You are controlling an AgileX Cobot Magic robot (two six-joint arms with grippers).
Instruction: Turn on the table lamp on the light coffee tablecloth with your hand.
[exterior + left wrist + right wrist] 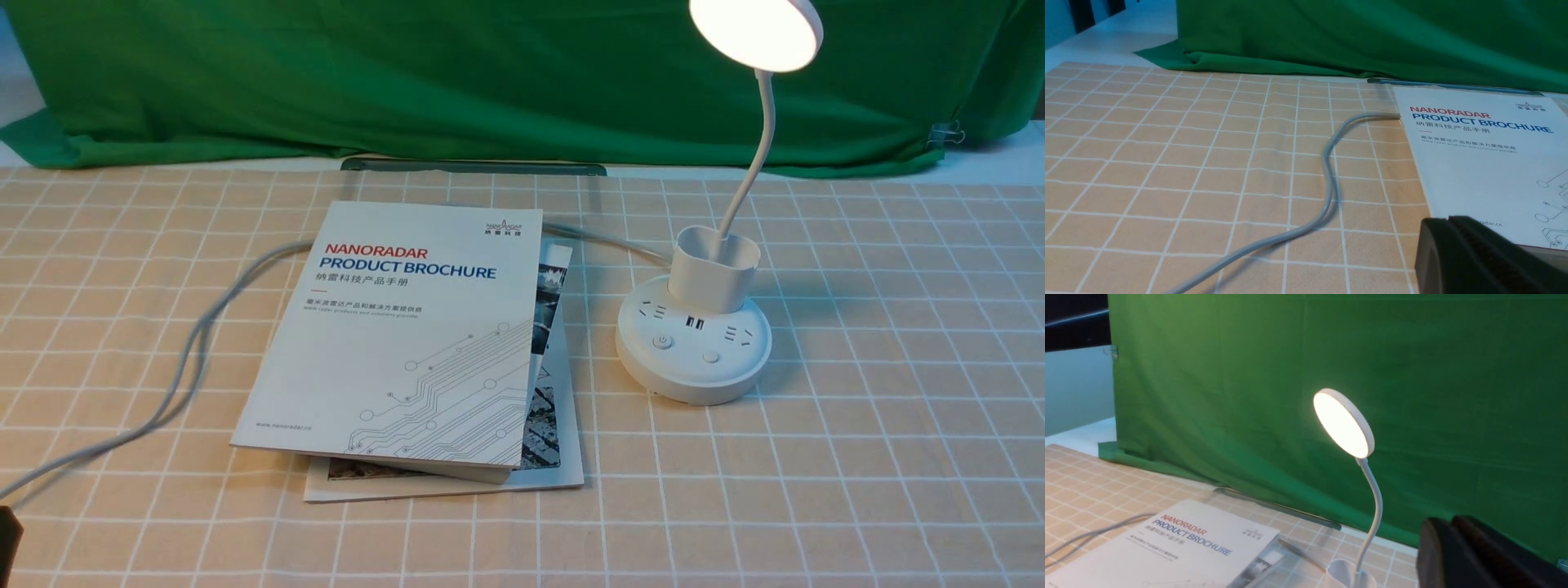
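On the right half of the light coffee tablecloth [857, 457] stands the table lamp [694, 343], upright, its neck rising from the cup-shaped holder to the disc head [755, 33], which glows warm white. With the head lit, the task reads as complete; no press on either base button [662, 341] appears left to make. Neither arm is near the base. The left gripper [1447, 228] sits low over the cloth beside the brochure [408, 327], jaws together on nothing. The right gripper [1451, 528], in its wrist view, is likewise closed and empty, and apart from the lamp.

Surface: a tan cloth gridded in thin white lines, lying flat on the table [996, 159]. The brochure rests on a second booklet [555, 441], left of the lamp. A grey cable [196, 343] runs from the near left and passes behind the brochure. Room: a plain green cloth [408, 73] hangs as backdrop along the far edge.
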